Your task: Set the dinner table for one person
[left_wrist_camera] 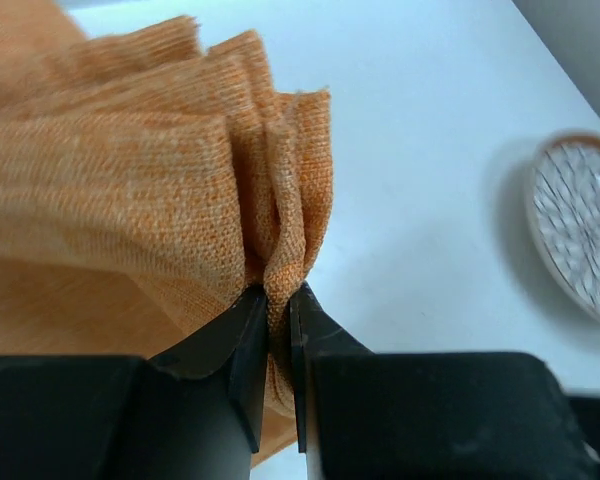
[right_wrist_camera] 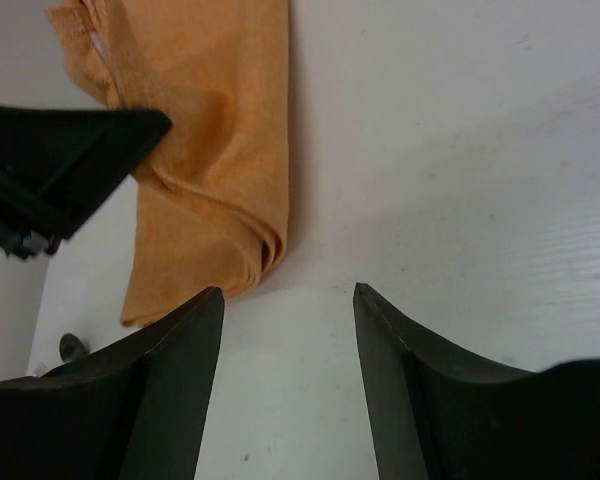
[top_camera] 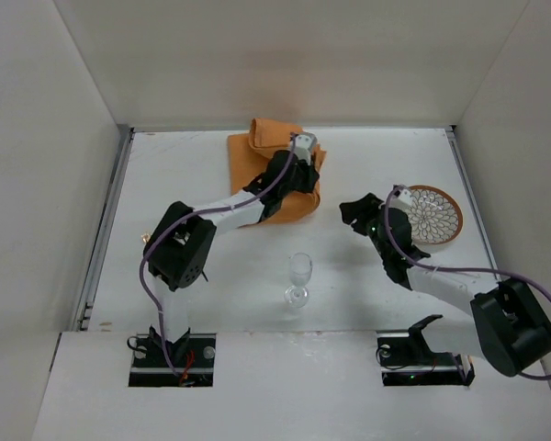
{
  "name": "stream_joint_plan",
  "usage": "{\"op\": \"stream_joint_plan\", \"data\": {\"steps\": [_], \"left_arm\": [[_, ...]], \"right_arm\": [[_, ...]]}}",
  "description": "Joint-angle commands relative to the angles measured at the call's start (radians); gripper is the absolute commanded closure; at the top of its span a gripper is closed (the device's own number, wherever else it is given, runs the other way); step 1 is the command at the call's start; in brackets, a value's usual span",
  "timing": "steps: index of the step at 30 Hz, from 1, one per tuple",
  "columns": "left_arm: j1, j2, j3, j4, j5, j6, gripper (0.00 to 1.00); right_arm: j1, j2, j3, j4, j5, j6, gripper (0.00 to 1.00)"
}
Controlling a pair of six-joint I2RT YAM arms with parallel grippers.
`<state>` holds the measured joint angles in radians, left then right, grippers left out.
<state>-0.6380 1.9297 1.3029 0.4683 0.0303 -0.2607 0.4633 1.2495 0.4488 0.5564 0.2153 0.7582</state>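
Observation:
An orange cloth [top_camera: 257,152] lies bunched at the back middle of the white dinner table [top_camera: 211,294]. My left gripper [top_camera: 305,175] is shut on a fold of the cloth [left_wrist_camera: 160,190], pinching it between both fingers [left_wrist_camera: 248,350]. My right gripper [top_camera: 356,213] is open and empty, low over bare tabletop right of the cloth [right_wrist_camera: 220,170]. A round patterned plate [top_camera: 432,215] sits at the right, also seen in the left wrist view [left_wrist_camera: 580,225]. A clear wine glass [top_camera: 298,278] stands upright at the front middle.
Grey rails run along the table's left edge [top_camera: 106,220] and right edge [top_camera: 466,193]. White walls enclose the back and sides. A small dark and gold object [top_camera: 148,239] lies by the left arm. The arm bases [top_camera: 170,354] sit at the near edge.

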Motion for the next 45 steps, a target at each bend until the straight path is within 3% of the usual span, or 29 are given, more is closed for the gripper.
{"op": "stream_joint_plan", "data": {"steps": [1,12,13,15,18,21,27,30,32,34,39,45], "left_arm": [[-0.076,-0.002,0.113,-0.005,0.155,0.178,0.95],[-0.128,0.17,0.387,-0.157,0.391,0.19,0.84],[-0.128,0.182,0.41,-0.183,0.39,0.196,0.8],[-0.124,0.172,0.404,-0.192,0.334,0.196,0.61],[-0.095,0.1,0.313,-0.125,0.238,0.172,0.4],[-0.046,-0.019,0.198,-0.085,0.136,0.111,0.31],[0.114,-0.216,-0.086,-0.049,-0.073,-0.155,0.32],[0.195,-0.251,-0.223,-0.043,-0.135,-0.286,0.33],[0.24,-0.236,-0.269,-0.052,-0.138,-0.351,0.35],[0.269,-0.204,-0.295,-0.053,-0.127,-0.409,0.36],[0.278,-0.123,-0.291,-0.057,-0.057,-0.44,0.38],[0.268,-0.075,-0.284,-0.054,-0.02,-0.451,0.41]], "right_arm": [[-0.027,-0.068,-0.022,0.024,0.114,0.03,0.39],[-0.07,-0.124,-0.042,-0.062,0.203,0.067,0.39],[-0.071,-0.125,-0.042,-0.064,0.213,0.063,0.39],[-0.071,-0.127,-0.044,-0.058,0.205,0.055,0.36],[-0.065,-0.151,-0.038,-0.056,0.206,0.017,0.32],[-0.056,-0.16,-0.032,-0.058,0.225,-0.006,0.31],[-0.036,-0.125,-0.004,-0.053,0.214,-0.052,0.34],[-0.01,-0.107,0.019,-0.053,0.205,-0.101,0.45],[0.005,-0.07,0.05,-0.064,0.196,-0.138,0.48],[0.031,-0.032,0.082,-0.078,0.174,-0.183,0.46],[0.091,0.054,0.183,-0.171,0.092,-0.267,0.26],[0.123,0.243,0.342,-0.32,-0.053,-0.298,0.24]]}}
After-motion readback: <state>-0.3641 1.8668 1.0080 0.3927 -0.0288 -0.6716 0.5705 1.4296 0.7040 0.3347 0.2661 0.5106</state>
